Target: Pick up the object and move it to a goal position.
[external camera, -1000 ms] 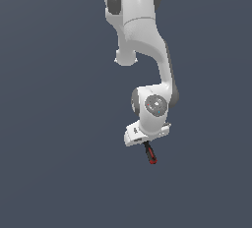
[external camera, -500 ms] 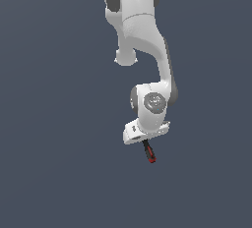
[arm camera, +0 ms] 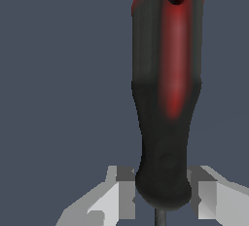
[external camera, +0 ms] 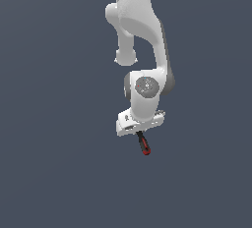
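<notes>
Exterior view: you've got the arm [external camera: 142,50] hanging down from 12 o'clock, wrist pointing at the bottom of the frame. The gripper [external camera: 140,132] sits at its low end with the screwdriver [external camera: 143,144] sticking out below it, handle end lowest, tilted slightly toward 5 o'clock. The tool is up in the air against plain grey-blue background; nothing touches it but the gripper.

In the wrist view you can check the grasp. The fingers [arm camera: 119,191] stand narrow, one on each side of the screwdriver [arm camera: 165,98], pressing on the black end of the handle where the shaft comes out. So they're clamped on the tool, near the handle's shaft end.

How it looks up close:
- Handle is fat and rounded, black at the gripped end, waisted a little in the middle.
- A red stripe runs lengthwise from mid-handle to the far end; the far end is mostly red.
- You can see a dark round hole in the red far end.
- The thin dark shaft only just shows, a short sliver between the fingers.

In the exterior view the tool is tiny: dark stem, red tip.
</notes>
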Tool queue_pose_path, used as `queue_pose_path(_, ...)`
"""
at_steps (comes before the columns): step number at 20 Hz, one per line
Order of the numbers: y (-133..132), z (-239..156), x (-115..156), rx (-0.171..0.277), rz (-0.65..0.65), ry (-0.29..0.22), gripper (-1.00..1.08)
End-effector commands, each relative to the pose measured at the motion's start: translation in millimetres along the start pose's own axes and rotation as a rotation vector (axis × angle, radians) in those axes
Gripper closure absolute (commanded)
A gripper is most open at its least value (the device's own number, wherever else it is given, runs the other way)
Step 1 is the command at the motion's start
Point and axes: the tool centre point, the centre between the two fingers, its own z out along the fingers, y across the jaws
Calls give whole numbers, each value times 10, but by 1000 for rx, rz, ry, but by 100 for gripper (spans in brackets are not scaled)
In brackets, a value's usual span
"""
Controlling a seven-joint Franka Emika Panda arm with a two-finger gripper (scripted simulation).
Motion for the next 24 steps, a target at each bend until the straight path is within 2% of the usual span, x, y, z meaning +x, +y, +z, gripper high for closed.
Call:
queue_pose_path(1,90,-200,-97,-1,0,2,108)
queue_pose_path(24,1054,-2333,-1166,1,0,4,108)
